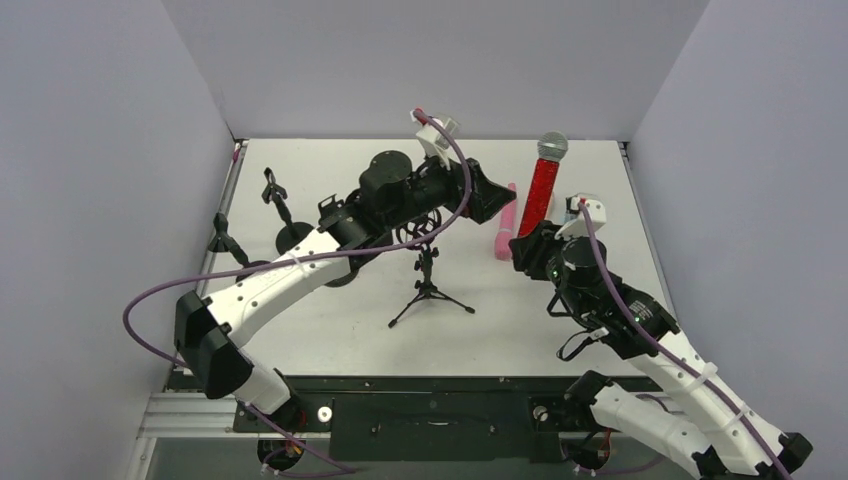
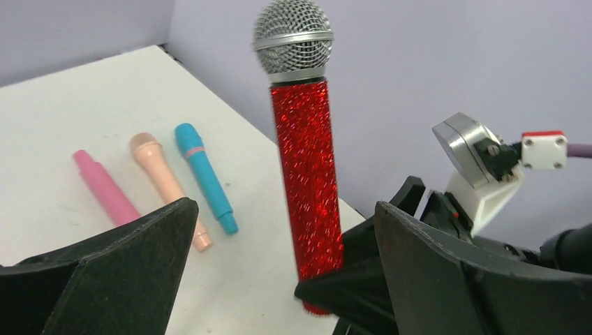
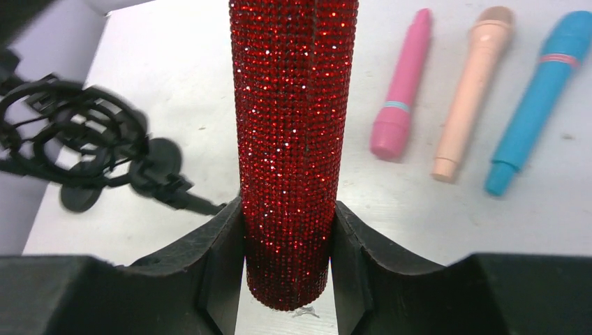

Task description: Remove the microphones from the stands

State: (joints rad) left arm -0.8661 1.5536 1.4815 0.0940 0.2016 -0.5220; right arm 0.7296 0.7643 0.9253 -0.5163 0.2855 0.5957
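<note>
My right gripper [image 3: 287, 218] pinches the red microphone [image 3: 293, 105] upright.
The white table [image 1: 500, 325] sits inside pale lavender walls [image 1: 420, 60]; 3 toy microphones, pink [image 3: 403, 84], peach [image 3: 469, 91] and blue [image 3: 537, 98], lie flat on it. The microphone has a red glitter body and a silver mesh head. Both my right fingers clamp it low down, raised off the table and apart from the black tripod stand [image 1: 428, 285]. My left gripper [image 2: 285, 216] is spread wide, gripping nothing.

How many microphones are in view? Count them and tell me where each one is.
4. The red microphone stands upright, clamped in the right hand. The pink microphone, peach microphone and blue microphone lie side by side on the table. None seems hidden.
</note>
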